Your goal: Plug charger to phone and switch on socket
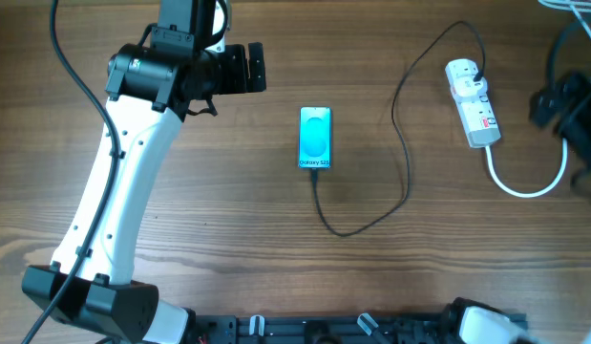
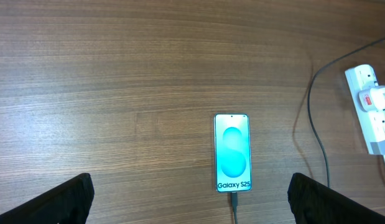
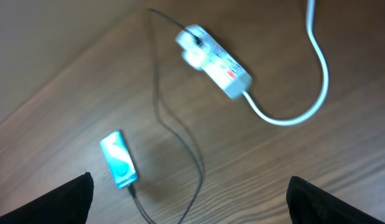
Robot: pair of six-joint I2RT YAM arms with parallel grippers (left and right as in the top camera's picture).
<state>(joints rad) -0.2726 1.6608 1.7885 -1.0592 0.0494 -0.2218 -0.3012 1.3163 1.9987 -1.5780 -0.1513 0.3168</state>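
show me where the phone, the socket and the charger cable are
phone point(image 1: 315, 138), overhead view, middle of its cyan screen
socket point(image 1: 476, 115), overhead view, white body by the red-marked switches
charger cable point(image 1: 408, 182), overhead view, black run to the right of the phone

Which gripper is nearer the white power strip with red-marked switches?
Right. The right gripper hovers open beside the white power strip, not touching; the left gripper, also open, is across the wooden table, past the cyan-screened phone.
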